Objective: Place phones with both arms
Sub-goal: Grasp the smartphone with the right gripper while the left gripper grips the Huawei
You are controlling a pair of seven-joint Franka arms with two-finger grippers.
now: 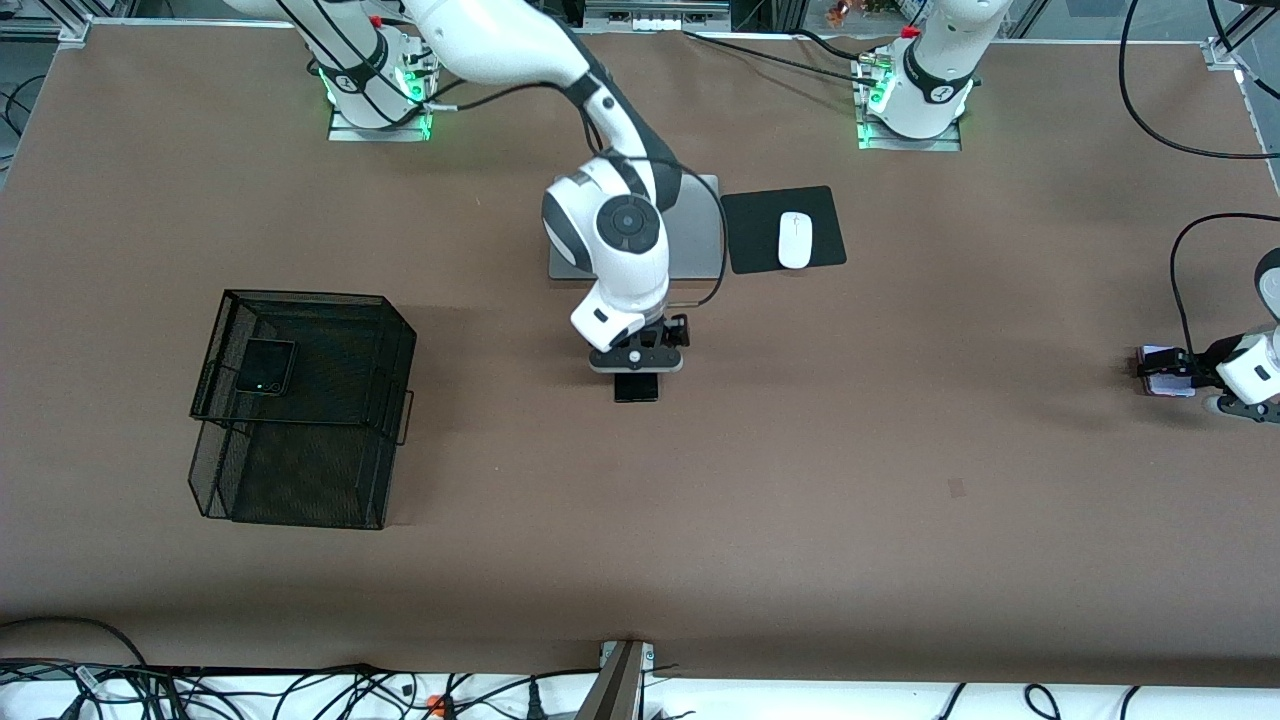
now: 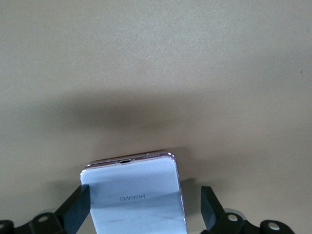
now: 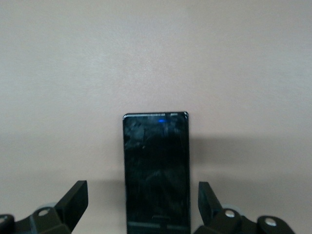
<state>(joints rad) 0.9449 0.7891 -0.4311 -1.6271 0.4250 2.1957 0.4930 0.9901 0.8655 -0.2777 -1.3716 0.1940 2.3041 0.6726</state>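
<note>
Meanwhile, the right gripper (image 3: 141,207) straddles the glossy black slab phone (image 3: 156,170) mid-table, fingers spread clear of it. Equally open, the left gripper (image 2: 144,209) brackets the smooth lavender-white phone (image 2: 134,195) at the left arm's end. A squarish black phone (image 1: 265,366) lies in the mesh tray (image 1: 380,340).

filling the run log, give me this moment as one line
left end effector: open, straddling lavender phone | right end effector: open, straddling black slab phone | small black phone: on mesh tray

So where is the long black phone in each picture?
Front view: the long black phone lies mid-table, poking out under the right gripper.
Left wrist view: not there.
Right wrist view: it lies between the open fingers.
Shared landmark: the brown table.
</note>
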